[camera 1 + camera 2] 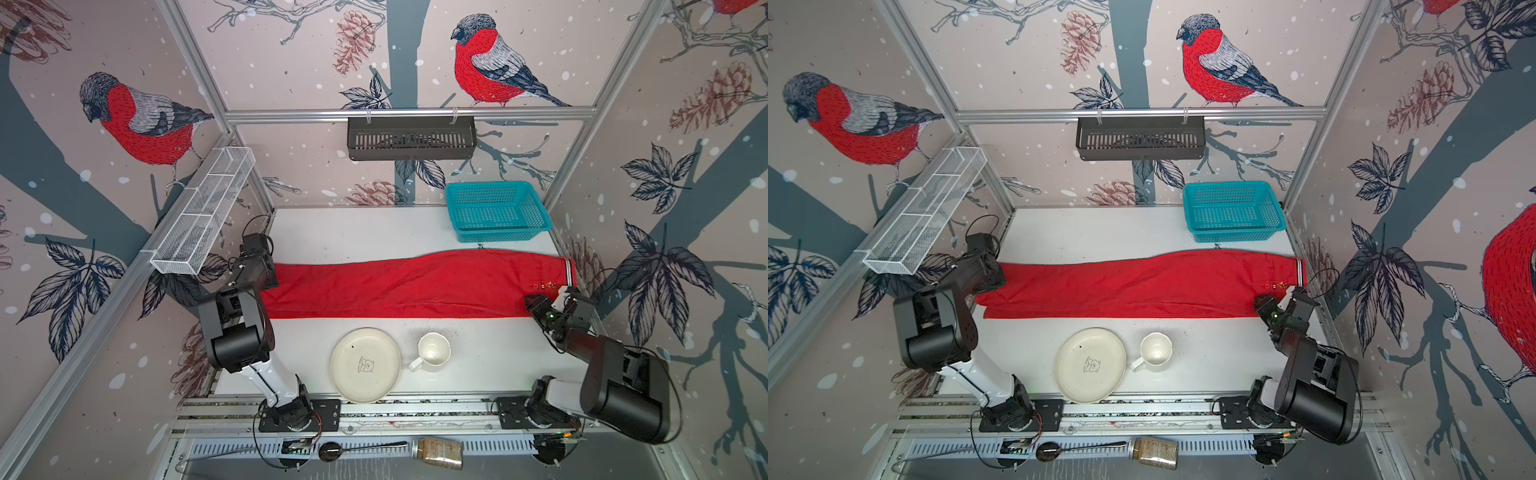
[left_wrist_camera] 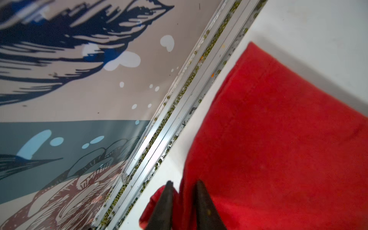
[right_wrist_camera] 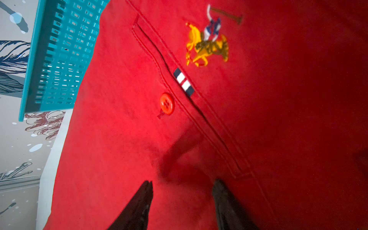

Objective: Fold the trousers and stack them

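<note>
The bright red trousers (image 1: 415,282) (image 1: 1133,284) lie flat across the table, folded lengthwise, with the striped band (image 1: 568,272) at the right end. My left gripper (image 1: 269,279) (image 2: 184,183) is at the left end over the leg hems. Its jaws stand a little apart, with the fabric edge (image 2: 278,139) between them. My right gripper (image 1: 534,305) (image 3: 183,181) hovers open over the waist end. Beyond it lie the back pocket, a red button (image 3: 167,104) and an embroidered logo (image 3: 207,45). Nothing is pinched in its jaws.
A cream plate (image 1: 365,365) and a white mug (image 1: 432,351) stand in front of the trousers. A teal basket (image 1: 496,212) sits at the back right, close to the waist. The left frame rail (image 2: 179,111), strewn with green beans, runs right beside the hems.
</note>
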Robot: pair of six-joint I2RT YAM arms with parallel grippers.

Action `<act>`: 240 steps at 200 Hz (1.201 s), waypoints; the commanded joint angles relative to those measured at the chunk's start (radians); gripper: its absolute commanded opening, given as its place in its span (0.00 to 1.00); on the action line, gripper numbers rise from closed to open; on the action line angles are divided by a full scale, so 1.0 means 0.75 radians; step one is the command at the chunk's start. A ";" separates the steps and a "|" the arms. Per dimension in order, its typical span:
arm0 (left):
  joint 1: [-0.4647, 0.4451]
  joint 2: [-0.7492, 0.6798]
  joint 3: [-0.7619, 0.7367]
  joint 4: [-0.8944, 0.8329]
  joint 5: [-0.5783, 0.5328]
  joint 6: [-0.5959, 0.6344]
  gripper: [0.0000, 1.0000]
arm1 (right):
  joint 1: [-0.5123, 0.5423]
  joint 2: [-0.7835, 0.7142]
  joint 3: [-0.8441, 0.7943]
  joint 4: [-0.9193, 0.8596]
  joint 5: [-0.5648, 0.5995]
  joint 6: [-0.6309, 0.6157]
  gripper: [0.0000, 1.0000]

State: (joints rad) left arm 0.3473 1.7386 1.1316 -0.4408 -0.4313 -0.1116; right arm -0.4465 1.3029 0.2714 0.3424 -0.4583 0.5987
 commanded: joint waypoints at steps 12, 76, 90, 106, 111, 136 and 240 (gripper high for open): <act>0.012 0.011 0.050 -0.079 -0.064 -0.055 0.35 | -0.001 -0.009 0.000 -0.277 0.062 0.002 0.54; 0.005 -0.165 0.105 -0.236 0.219 -0.101 0.77 | 0.016 -0.183 0.121 -0.451 0.074 -0.083 0.55; 0.001 -0.220 0.074 -0.253 0.390 -0.126 0.78 | 0.062 -0.215 0.167 -0.481 0.063 -0.092 0.55; -0.010 -0.278 0.010 -0.245 0.611 -0.155 0.78 | 0.160 -0.266 0.230 -0.534 0.102 -0.095 0.55; -0.017 -0.290 -0.010 -0.238 0.672 -0.176 0.78 | 0.194 -0.279 0.248 -0.546 0.105 -0.097 0.55; -0.077 -0.369 -0.155 -0.141 0.863 -0.290 0.79 | 0.387 -0.291 0.347 -0.621 0.051 -0.125 0.56; -0.128 -0.315 -0.423 0.092 0.979 -0.353 0.77 | 1.355 0.322 0.827 -0.564 0.109 -0.372 0.53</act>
State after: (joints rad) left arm 0.2512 1.4891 0.8272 -0.4221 0.2913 -0.3706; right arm 0.4961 1.4063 0.7822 -0.0940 -0.4122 0.4145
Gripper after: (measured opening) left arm 0.773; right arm 0.543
